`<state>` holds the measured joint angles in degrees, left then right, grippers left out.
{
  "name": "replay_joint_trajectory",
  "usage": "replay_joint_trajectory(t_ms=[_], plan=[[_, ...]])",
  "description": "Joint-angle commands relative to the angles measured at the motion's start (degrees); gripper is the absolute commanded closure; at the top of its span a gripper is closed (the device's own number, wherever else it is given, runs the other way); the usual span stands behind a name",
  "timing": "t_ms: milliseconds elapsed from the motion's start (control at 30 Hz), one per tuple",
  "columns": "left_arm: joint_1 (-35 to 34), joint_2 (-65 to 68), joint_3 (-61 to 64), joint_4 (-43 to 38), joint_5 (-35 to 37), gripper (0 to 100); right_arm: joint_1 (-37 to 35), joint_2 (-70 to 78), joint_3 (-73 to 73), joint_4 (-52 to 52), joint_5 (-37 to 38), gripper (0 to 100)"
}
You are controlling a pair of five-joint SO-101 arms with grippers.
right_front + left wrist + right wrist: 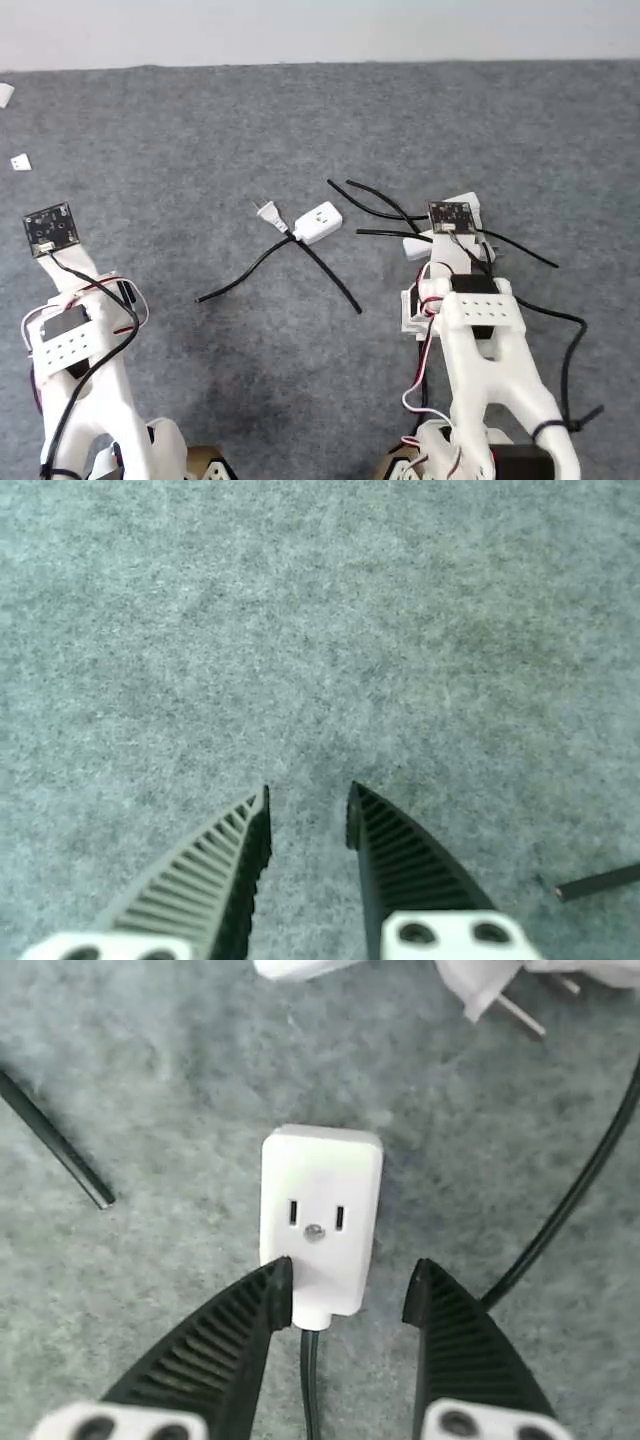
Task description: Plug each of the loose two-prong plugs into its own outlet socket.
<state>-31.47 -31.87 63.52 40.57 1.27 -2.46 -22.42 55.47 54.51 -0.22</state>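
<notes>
1. At the right gripper: spread wide and gripping nothing, set low astride a white rectangular plastic outlet socket lying on the grey felt-covered bench. Touching the socket's corner with one finger, standing apart from it with the other.
2. Straddled from the end where the socket's black cord leaves, probably to keep the upward-facing slots free for a plug while steadying the block.
3. Just beyond that socket: a white two-prong plug, prongs bare, not inserted. Likely the partner for this socket, so judged an early step with no plugging done here.
4. At mid-bench: a second white outlet socket with a small white two-prong plug just beside it, also unplugged, prongs seemingly turned away. Black cords crossing below the pair.
5. At the left gripper: partly open, empty, over bare bench at the left side, well apart from both sockets, with a loose black cord end near. Probably parked out of the way.
6. Hard to make out: in the high view, the straddled socket mostly covered by the right arm. Cut off at the right wrist view's edge: the near plug's body and another white piece, impossible to identify. Impossible also to trace which cord belongs to which plug.
</notes>
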Motion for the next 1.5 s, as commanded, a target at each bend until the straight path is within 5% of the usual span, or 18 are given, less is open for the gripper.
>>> replay_joint_trajectory(t_ms=[0, 400, 600, 833, 1100, 1467], plan=[[-0.4, -0.7, -0.4, 0.5, -0.5, 88, -3.8, 4.4, -2.0, -0.8, -0.1, 80.5], [-0.4, -0.7, -0.4, 0.5, -0.5, 88, -11.4, 6.1, -2.1, -1.4, 2.3, 81.7], [-0.4, -0.7, -0.4, 0.5, -0.5, 88, -9.5, 6.0, -2.3, -3.8, 2.6, 99.6], [-0.3, -0.7, -0.4, 0.5, -0.5, 88, -11.9, 5.1, -4.2, 0.0, 7.2, 97.2], [-0.2, -0.7, -0.4, 0.5, -0.5, 88, -19.0, 2.4, -4.0, 5.5, 8.4, 77.5], [-0.2, -0.7, -0.4, 0.4, -0.5, 88, -15.9, 2.3, -8.3, 9.2, 8.0, 80.0]])
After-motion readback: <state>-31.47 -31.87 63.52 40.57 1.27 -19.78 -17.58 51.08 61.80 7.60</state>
